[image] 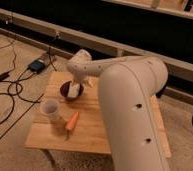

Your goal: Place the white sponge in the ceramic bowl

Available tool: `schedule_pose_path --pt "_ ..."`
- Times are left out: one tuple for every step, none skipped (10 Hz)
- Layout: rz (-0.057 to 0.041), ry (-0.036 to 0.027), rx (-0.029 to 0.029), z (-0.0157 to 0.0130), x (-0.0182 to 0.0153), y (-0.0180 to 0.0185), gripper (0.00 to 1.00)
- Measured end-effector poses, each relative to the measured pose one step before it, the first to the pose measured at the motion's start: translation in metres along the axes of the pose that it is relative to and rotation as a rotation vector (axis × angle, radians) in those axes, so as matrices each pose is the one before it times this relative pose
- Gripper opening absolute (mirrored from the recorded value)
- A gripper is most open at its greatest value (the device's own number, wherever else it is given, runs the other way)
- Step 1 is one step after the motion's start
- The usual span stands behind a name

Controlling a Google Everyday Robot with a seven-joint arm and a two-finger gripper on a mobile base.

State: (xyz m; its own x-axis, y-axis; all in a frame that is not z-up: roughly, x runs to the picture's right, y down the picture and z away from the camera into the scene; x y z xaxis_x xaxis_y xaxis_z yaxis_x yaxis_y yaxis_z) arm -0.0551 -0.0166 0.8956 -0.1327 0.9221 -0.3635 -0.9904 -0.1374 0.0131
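Observation:
The ceramic bowl [67,91], small, dark maroon and glossy, stands on the back left part of the wooden table [115,135]. The white sponge [74,91] shows as a pale block in the right side of the bowl, partly above its rim. My gripper [78,84] comes down from the white wrist at the bowl's back right edge, above and to the right of the sponge. It does not hold the sponge. The big white arm [130,100] covers the right part of the table.
A translucent white cup [50,109] stands in front of the bowl at the left. An orange carrot [71,121] lies next to the cup. Black cables and a power brick [36,65] lie on the floor to the left. A low wall runs behind the table.

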Motion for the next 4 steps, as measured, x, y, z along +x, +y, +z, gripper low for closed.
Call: schedule_pose_path --pt "0.01596 -0.00411 0.00218 -0.00371 0.00098 -0.00870 0.72" --pt "0.00630 -0.00220 0.00208 -0.00121 0.00008 -0.00414 0.72" --pt "-0.00156 0.00057 -0.00196 -0.00012 0.00049 0.00172 0.72" --pt "-0.00411 0.00102 -0.00179 0.00037 0.00102 0.00317 0.72"
